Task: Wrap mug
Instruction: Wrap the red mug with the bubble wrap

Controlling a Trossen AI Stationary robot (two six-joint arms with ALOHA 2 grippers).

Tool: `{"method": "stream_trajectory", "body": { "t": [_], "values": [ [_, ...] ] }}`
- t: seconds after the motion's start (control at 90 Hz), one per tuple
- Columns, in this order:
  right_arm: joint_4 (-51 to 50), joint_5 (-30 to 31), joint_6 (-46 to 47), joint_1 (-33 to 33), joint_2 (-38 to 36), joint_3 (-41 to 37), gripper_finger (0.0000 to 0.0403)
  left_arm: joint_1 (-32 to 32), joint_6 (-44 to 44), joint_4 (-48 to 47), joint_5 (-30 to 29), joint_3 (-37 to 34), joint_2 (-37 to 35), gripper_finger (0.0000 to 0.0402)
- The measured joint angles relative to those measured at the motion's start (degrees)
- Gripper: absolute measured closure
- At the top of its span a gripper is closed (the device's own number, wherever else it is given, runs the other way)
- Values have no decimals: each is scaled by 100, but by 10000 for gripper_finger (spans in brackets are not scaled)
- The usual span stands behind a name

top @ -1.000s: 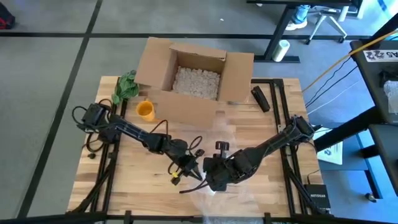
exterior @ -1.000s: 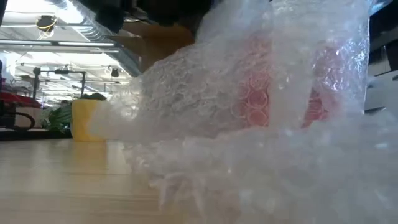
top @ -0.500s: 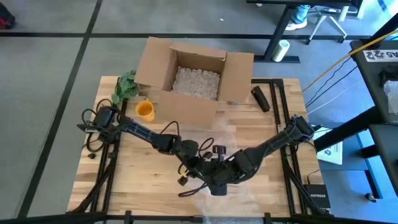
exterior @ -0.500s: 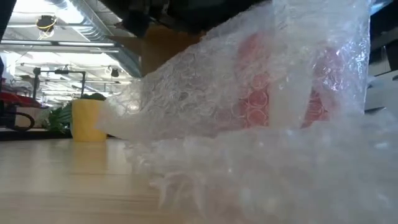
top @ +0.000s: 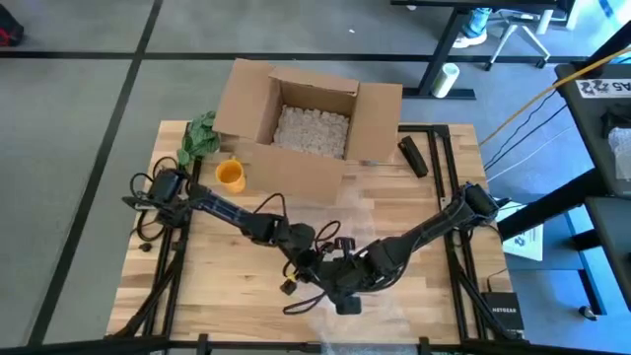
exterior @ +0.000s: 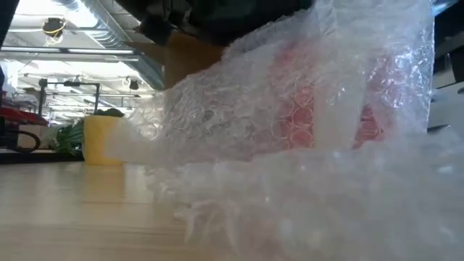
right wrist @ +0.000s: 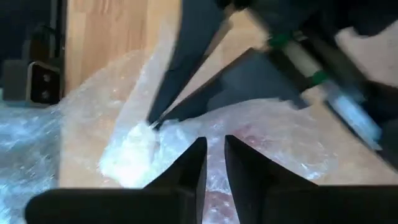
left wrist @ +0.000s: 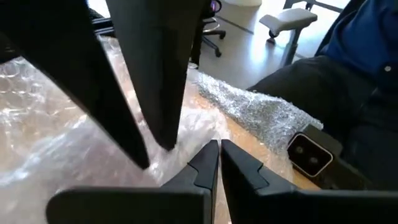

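Wooden slats of the table [top: 227, 286] carry, from left to right, a green leafy plant, a small yellow cup [top: 231, 175], an open cardboard box [top: 308, 118] filled with packing chips, and a dark object [top: 412, 156] near the right rail. Left hand [top: 314, 258] sits low at the table's front middle, its fingers nearly pressed together with only a thin slit between them in its wrist view, and I cannot tell whether any film is caught there. Just right of it the right hand [top: 343, 286] meets it over the bubble wrap [exterior: 304, 123], fingers a narrow gap apart; whether they pinch wrap is unclear. The mug [exterior: 301, 109] shows only as a reddish shape under the wrap, at the front of the table beneath both hands, apparently lying tilted. As I judge it, the risk is crowding: the two hands could collide or pull the slippery sheet in opposite directions, so the loose fold springs open or the mug rolls out from the uncovered side.
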Motion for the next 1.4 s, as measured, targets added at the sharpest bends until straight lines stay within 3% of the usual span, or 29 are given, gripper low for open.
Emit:
{"method": "stream_trajectory", "body": {
  "t": [0.167,0.467,0.811,1.122,1.4],
  "values": [
    [-113,-348,-44,-58,2,-11,359,0,7,-203,15,0,0,401],
    [579,-1112,-175,-310,2,-536,359,-50,-44,-1149,17,0,2,401],
    [1408,-1922,299,-421,-48,-1725,359,-372,-14,-1332,-8,2,2,402],
    [1862,-1618,306,-409,-35,-1848,359,-376,-19,-1386,-55,-4,-19,402],
    [1972,-1498,303,-409,-24,-1852,359,-360,122,-2140,-899,-9,-671,402]
  ]
}}
